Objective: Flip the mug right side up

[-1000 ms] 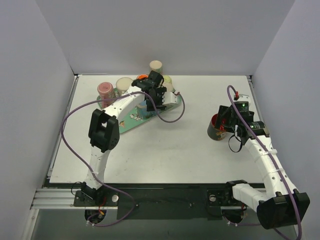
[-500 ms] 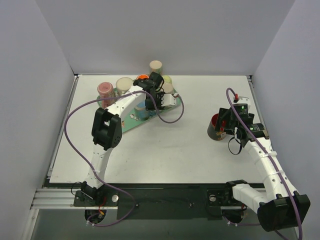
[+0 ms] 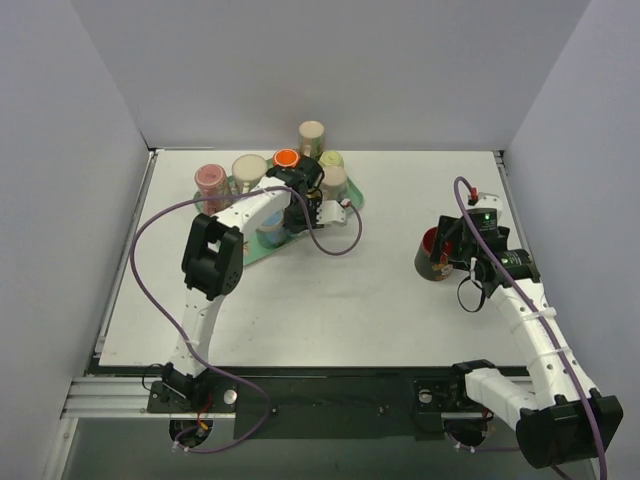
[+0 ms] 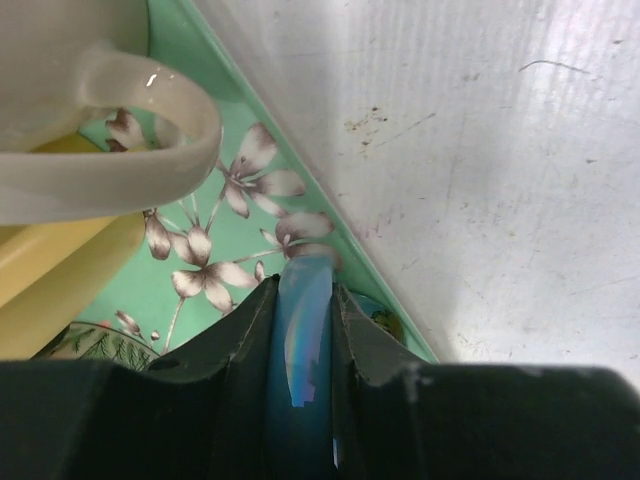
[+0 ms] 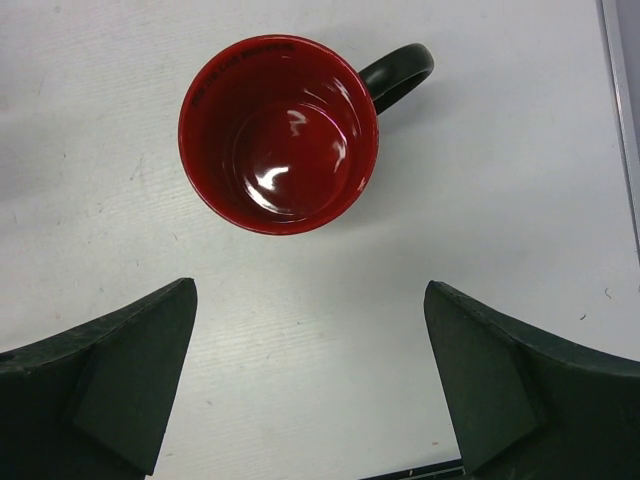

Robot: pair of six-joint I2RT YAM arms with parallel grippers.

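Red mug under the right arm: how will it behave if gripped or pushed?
The mug looks glazed, with glare spots inside, so probably rigid, slick and chippable. It stands upright on the table, so a nudge likely slides it. The side handle may make it swing when pushed.

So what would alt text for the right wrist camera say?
An upright mug, red inside with a black handle, stands on a white table. The right gripper hangs open over it, touching nothing.
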